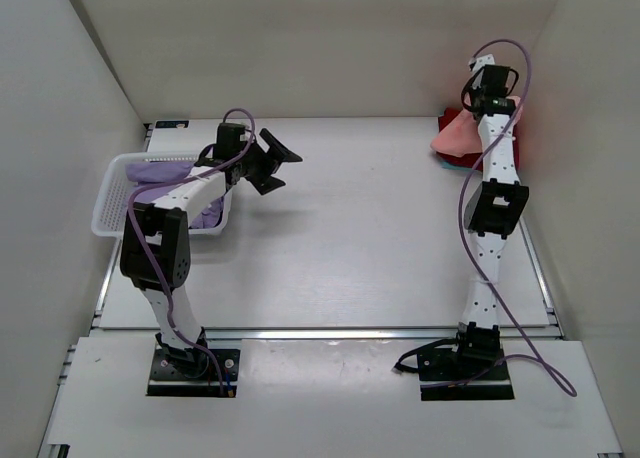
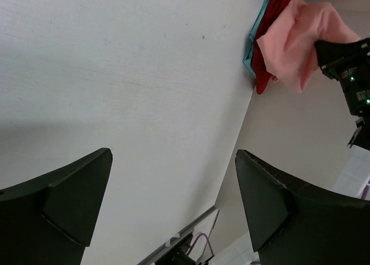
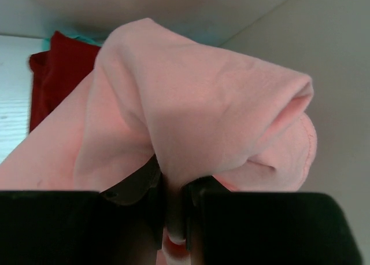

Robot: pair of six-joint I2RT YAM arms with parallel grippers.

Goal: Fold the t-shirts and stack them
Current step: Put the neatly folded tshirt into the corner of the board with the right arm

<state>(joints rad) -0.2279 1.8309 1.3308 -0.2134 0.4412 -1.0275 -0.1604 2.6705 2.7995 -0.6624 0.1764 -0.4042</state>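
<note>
The salmon-pink t-shirt (image 3: 191, 109) hangs bunched from my right gripper (image 3: 173, 207), which is shut on a fold of it, lifted at the far right corner (image 1: 462, 130). Under it lies a red t-shirt (image 3: 58, 74) on a teal one (image 2: 252, 45). The pink shirt (image 2: 298, 42) and the red one (image 2: 272, 22) also show in the left wrist view. My left gripper (image 1: 275, 160) stands open over the table's left middle with nothing between its fingers (image 2: 69, 201). Lavender-purple t-shirts (image 1: 160, 173) lie in the basket.
A white lattice basket (image 1: 110, 193) stands at the left, beside the left arm. White walls close in the table on the left, back and right. The right wall runs close to the raised right gripper.
</note>
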